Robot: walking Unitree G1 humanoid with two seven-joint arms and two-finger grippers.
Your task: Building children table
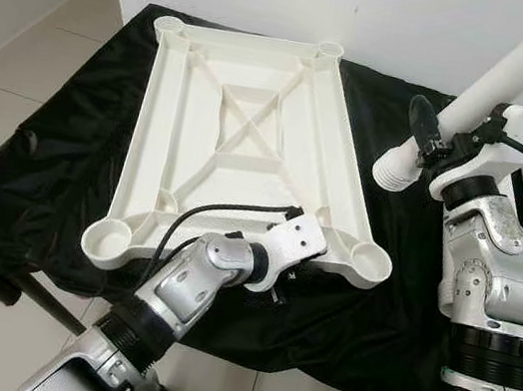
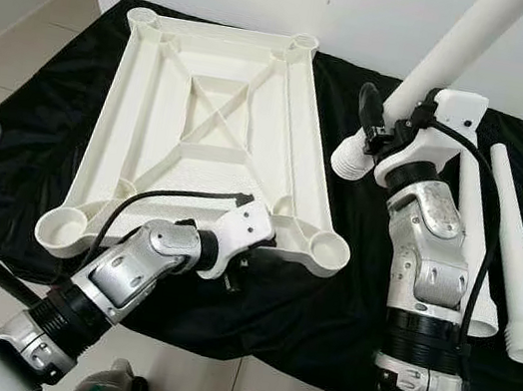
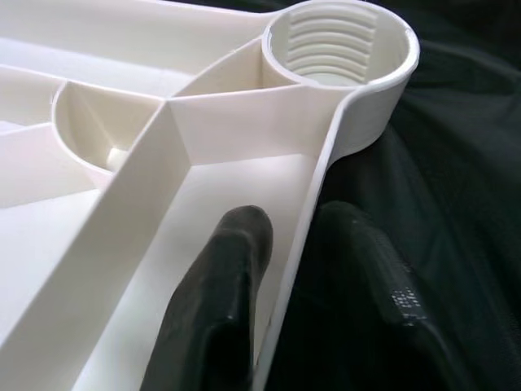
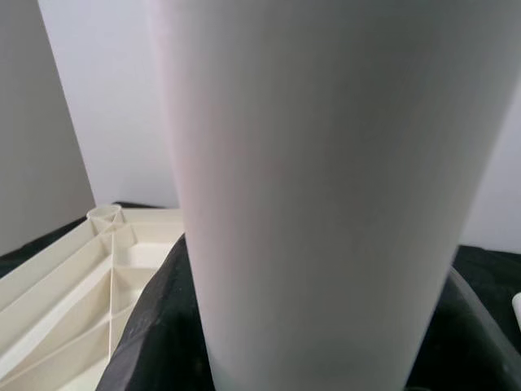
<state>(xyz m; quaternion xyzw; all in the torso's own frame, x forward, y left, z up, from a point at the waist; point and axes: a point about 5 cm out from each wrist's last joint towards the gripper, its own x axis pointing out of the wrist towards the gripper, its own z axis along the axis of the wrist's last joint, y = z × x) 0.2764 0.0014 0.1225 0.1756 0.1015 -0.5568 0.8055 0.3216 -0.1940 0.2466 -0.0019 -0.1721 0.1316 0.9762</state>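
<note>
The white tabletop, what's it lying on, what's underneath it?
The white tabletop lies upside down, ribs up, on a black cloth. The cloth covers whatever supports it. The left gripper straddles its near rim.

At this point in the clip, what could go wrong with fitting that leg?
The right gripper holds the table leg tilted and off to the side of the near socket, so it may bind. The left gripper only straddles the tabletop rim; the tabletop could shift on the black cloth.
</note>
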